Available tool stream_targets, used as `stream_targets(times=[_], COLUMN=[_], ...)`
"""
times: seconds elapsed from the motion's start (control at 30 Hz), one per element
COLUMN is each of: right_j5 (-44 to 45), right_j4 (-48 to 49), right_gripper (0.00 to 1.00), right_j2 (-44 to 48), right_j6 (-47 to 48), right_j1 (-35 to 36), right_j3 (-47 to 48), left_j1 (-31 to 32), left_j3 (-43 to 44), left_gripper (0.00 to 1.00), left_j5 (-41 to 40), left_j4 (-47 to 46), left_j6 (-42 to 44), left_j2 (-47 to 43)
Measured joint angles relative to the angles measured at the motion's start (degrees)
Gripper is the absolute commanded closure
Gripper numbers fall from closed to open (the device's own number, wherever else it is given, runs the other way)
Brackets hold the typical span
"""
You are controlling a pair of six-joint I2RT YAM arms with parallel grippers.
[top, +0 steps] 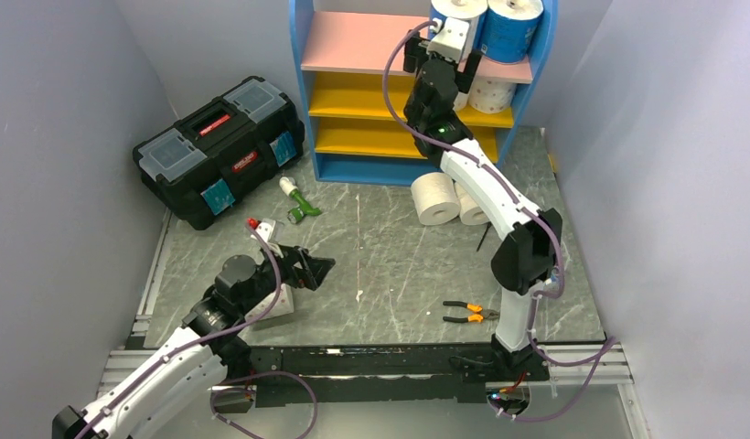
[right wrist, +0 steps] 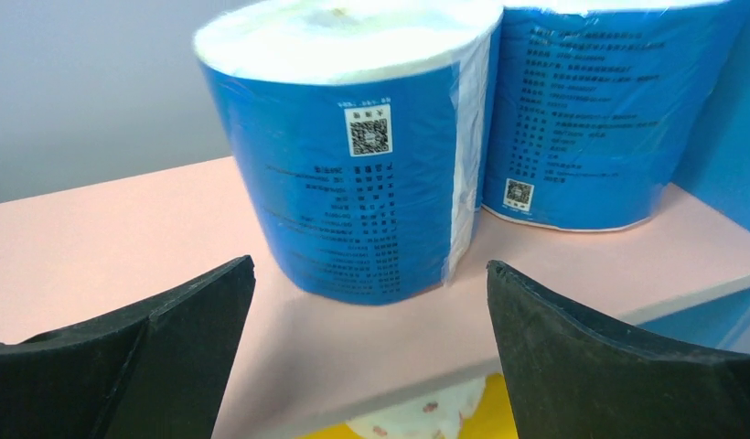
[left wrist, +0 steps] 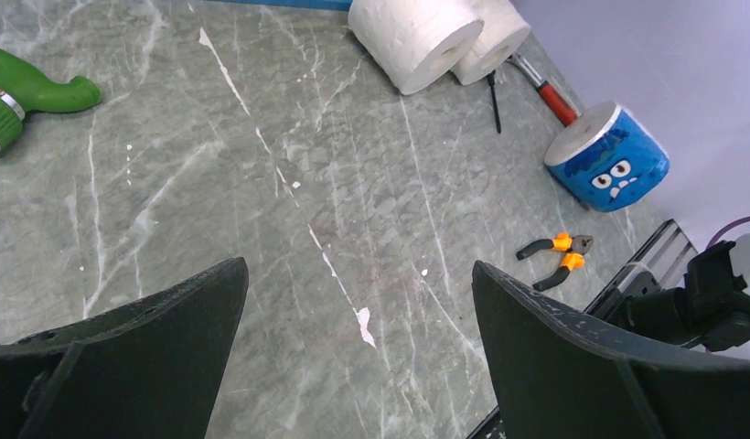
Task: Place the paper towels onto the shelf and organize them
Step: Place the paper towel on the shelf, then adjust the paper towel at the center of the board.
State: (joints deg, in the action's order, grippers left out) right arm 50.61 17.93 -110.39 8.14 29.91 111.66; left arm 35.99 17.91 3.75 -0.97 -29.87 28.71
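Observation:
The shelf (top: 353,41) stands at the back, with a blue frame, a pink top board and yellow lower boards. Two blue-wrapped paper towels (top: 458,11) (top: 516,23) stand upright on the pink board at its right end. My right gripper (top: 443,53) is open just in front of them. In the right wrist view, it (right wrist: 369,265) frames the nearer blue roll (right wrist: 353,155) without touching it, and the second roll (right wrist: 591,119) stands beside. A pink-dotted roll (top: 492,91) sits on the yellow board below. Two white rolls (top: 435,197) (top: 472,206) lie on the floor. My left gripper (top: 315,270) (left wrist: 358,265) is open and empty, low over the floor.
Another blue roll with a cartoon face (left wrist: 614,160) lies by the right wall. A black toolbox (top: 220,146) sits at the back left. A green bottle (top: 296,203), orange-handled pliers (top: 470,314) and a red-handled screwdriver (left wrist: 554,96) lie on the grey marbled floor (top: 390,256).

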Motion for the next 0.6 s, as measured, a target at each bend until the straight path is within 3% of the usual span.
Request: stream_targets(times=[0.23,0.47,0.6], right_j5=[-1.68,-9.92,-16.00], right_j4=[-8.35,-22.75,-26.12], right_gripper=[0.00,0.00,0.00], right_j2=[9.81,22.45,32.33], right_j6=[-2.62,-15.17,-21.33], right_j1=[4.39,4.37,3.91], right_j3=[-1.62,-1.75,-9.29], left_j1=[0.00,0.00,0.02], left_j3=[-0.02,0.00,0.00], left_gripper=[0.01,0.01,0.01], left_j5=[-0.55,-1.79,-2.38], left_j4=[2.16,3.85,5.53], left_j6=[-1.11,-1.49,-2.36], left_j2=[-5.03,-7.96,-8.33])
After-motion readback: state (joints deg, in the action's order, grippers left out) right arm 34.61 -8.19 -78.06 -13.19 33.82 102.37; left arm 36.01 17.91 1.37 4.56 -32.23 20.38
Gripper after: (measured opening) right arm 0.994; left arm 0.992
